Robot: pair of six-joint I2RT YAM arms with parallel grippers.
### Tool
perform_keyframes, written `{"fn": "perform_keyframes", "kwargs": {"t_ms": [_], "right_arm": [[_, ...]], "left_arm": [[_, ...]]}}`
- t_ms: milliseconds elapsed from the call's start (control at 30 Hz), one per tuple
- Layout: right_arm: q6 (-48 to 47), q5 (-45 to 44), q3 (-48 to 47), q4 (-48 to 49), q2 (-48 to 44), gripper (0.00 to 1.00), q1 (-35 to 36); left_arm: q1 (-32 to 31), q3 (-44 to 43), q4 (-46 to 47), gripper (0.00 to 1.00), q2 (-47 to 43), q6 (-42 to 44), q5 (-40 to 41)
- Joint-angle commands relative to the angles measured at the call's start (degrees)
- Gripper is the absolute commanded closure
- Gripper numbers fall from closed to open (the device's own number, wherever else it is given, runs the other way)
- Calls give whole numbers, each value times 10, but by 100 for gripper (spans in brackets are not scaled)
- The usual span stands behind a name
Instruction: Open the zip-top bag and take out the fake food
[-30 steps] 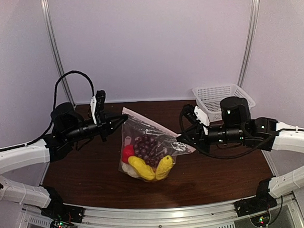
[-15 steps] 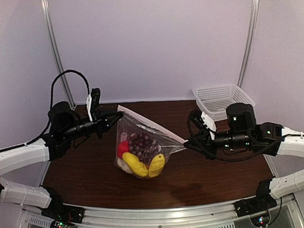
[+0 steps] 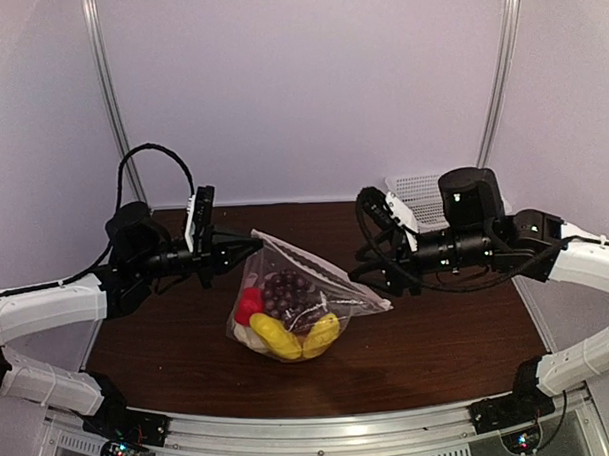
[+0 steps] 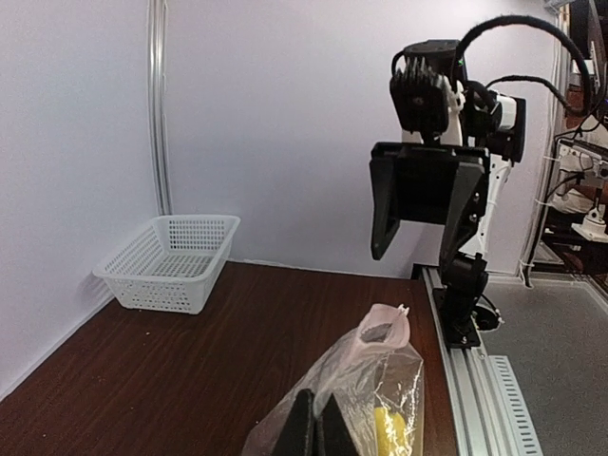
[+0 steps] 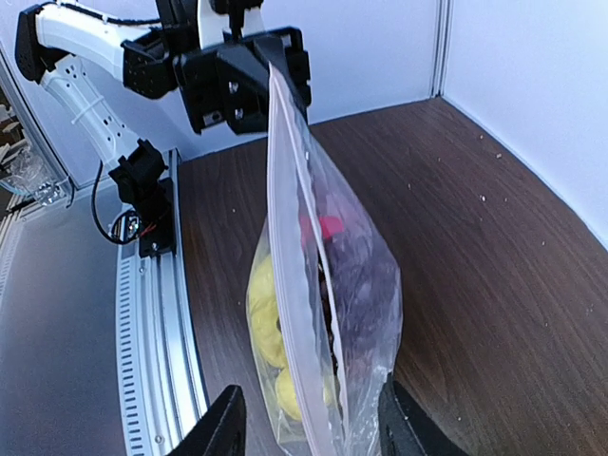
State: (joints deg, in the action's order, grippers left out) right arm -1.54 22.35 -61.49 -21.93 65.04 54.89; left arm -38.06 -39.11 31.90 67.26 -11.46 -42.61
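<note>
While the left gripper pinches the zip-top bag, the right gripper stands spread; limp and slippery, the bag seems best gripped at its zip strip.

— How does the left arm sit?

— It reaches in from the left with its forearm about level. Its pincer points right, toward the middle, and the jaws are pressed together on a corner of the bag.

— And the right arm?

— It comes in from the right with the wrist held high. Its pincer faces the left one. The jaws stand apart, and its two black fingers show well separated in the wrist view.

— Do the pincers touch?

— No, they are apart and face each other.
</note>
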Motion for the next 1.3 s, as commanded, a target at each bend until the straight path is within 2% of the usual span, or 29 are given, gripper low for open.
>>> {"fn": "perform_keyframes", "kwargs": {"t_ms": [0, 400, 600, 733, 767, 1033, 1133, 1267], "right_arm": [[-16, 10, -53, -12, 30, 53, 2], [-32, -4, -92, -26, 103, 67, 15], [-37, -24, -97, -34, 125, 80, 17], [-32, -50, -99, -26, 129, 99, 17], [-30, -59, -100, -21, 129, 100, 17], [-4, -118, -128, 36, 147, 100, -2], [12, -89, -165, 49, 176, 100, -24], [38, -16, -205, 54, 218, 100, -26]], "left_arm": [[-10, -22, 10, 100, -6, 29, -28], [-14, -28, -3, 100, -13, 32, -28], [-14, -29, -1, 100, -12, 27, -15], [-14, -30, -1, 100, -9, 26, 11], [-14, -30, -1, 100, -8, 23, 24], [-4, -35, -10, 100, 3, 20, 155], [24, -46, -3, 100, 20, -12, 186], [61, -77, -10, 100, 59, -55, 173]]}}
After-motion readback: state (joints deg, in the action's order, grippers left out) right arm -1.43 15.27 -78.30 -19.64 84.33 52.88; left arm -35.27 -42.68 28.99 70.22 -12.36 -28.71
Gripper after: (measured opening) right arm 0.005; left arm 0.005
